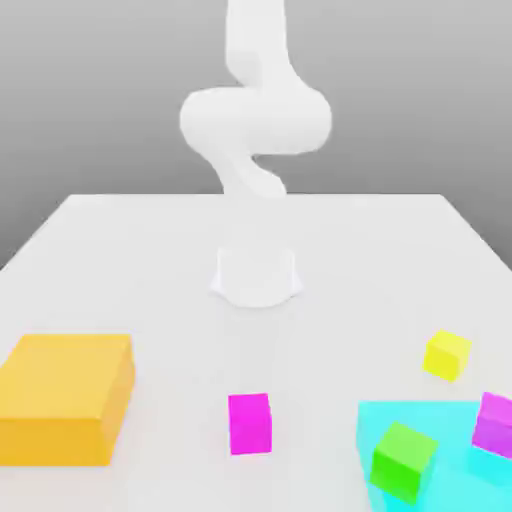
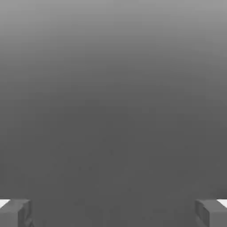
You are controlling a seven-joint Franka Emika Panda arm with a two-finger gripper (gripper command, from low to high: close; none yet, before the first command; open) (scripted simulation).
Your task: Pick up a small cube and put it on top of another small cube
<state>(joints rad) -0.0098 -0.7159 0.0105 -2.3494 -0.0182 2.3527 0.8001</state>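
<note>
Across the white table, starting at the exterior view's left, one big orange block is seen at about eight o'clock from the arm's base. Next, one magenta cube is found at six o'clock from the base, standing alone and flat on the table, well apart from everything else. Further right, one cyan block is seen at about four o'clock, with a green cube resting on its top and a purple cube at its far right edge; whether that one rests on it or just beside it cannot be told. One yellow cube is set near the cyan block, between it and the base, slightly tilted.

The count, then: four small cubes, two large blocks, one arm.

In the hand view the gripper is shown with its two fingertips spread wide to the frame's corners, and nothing is held between them. Plain grey backdrop is faced, not the table, so the hand is judged to be raised and aimed outward, with every cube below it.

The relation that matters: the magenta cube lies straight out from the base at six o'clock and is unobstructed, so it is judged the easiest pick. The yellow cube, at four o'clock, is judged the likeliest resting place. A long descent is called for first.
</note>
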